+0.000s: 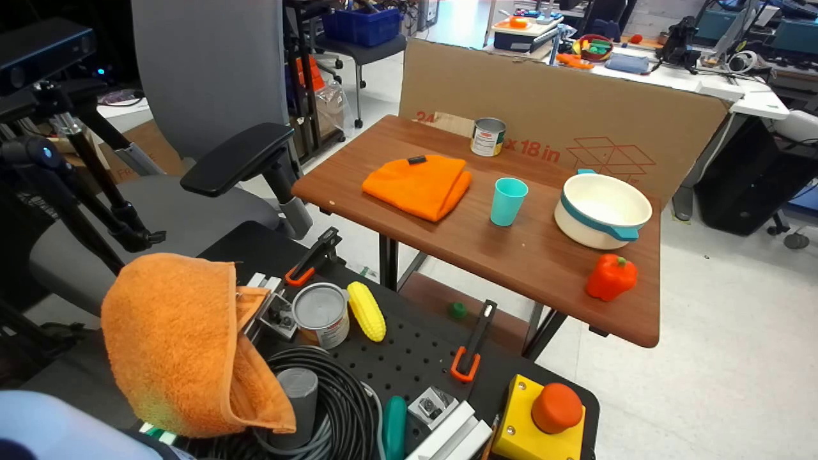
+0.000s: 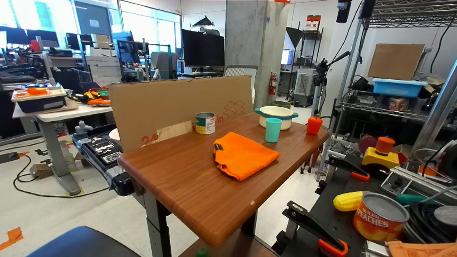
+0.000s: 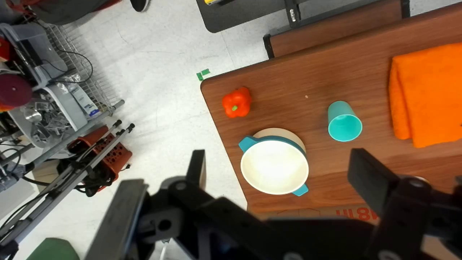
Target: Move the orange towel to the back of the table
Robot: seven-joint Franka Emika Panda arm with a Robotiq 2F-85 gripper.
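Note:
The orange towel (image 1: 418,186) lies folded flat on the brown table (image 1: 348,169), with a small dark tag on its edge. It also shows in an exterior view (image 2: 244,157) and at the right edge of the wrist view (image 3: 429,97), where part of it is cut off. My gripper (image 3: 278,151) shows in the wrist view with its fingers wide apart and nothing between them. It is high above the table's pot end, away from the towel. The gripper is out of view in one exterior view, and its fingers show at the top edge of the other.
On the table are a turquoise cup (image 1: 509,201), a cream pot (image 1: 601,211), an orange-red pepper (image 1: 611,277) and a can (image 1: 488,137). A cardboard sheet (image 1: 543,102) stands along one long edge. A lighter orange cloth (image 1: 172,338) hangs over the black cart (image 1: 409,351).

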